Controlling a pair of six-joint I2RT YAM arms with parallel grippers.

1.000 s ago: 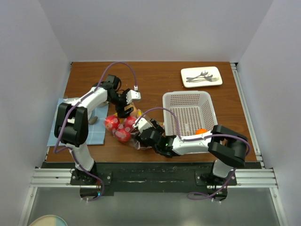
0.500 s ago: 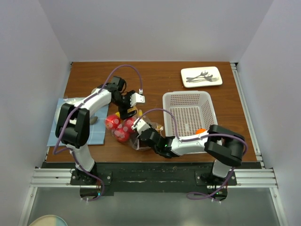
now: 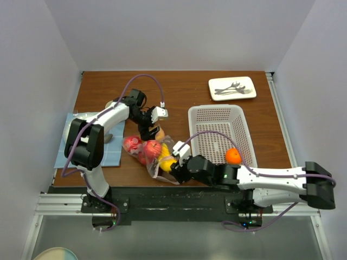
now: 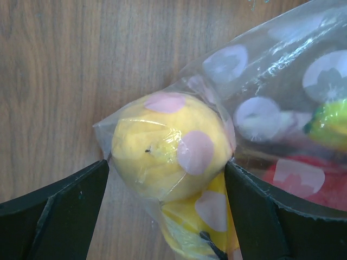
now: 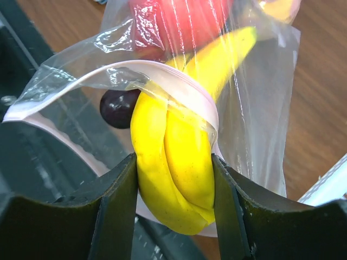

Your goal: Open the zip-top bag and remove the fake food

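the zip-top bag [image 3: 154,171] lay on the wooden table [image 3: 179,89] between the two arms, near the front edge and just left of the white basket [image 3: 215,109]. most of the fake food [image 3: 152,148] sat inside it: red pieces toward the left and yellow ones toward the right. the right gripper [image 5: 173,162] was at the bag's open mouth, its fingers closed part-way on the yellow banana [image 5: 179,173], touching it on both sides. the zip strip [image 5: 184,86] curved across the banana, whose lower end stuck out past the plastic. a dark round piece [image 5: 119,108] showed beside it, at the mouth. the left gripper [image 4: 166,162] was at the bag's far end, fingers spread wide and pressed against the plastic on either side of a round yellow fruit [image 4: 168,146] in the bag's corner. an orange ball [image 3: 233,156] rested in the basket's near end. a white tray [image 3: 246,82] with cutlery [image 3: 230,89] stood at the back right, and a blue cloth [image 3: 111,154] lay by the left arm
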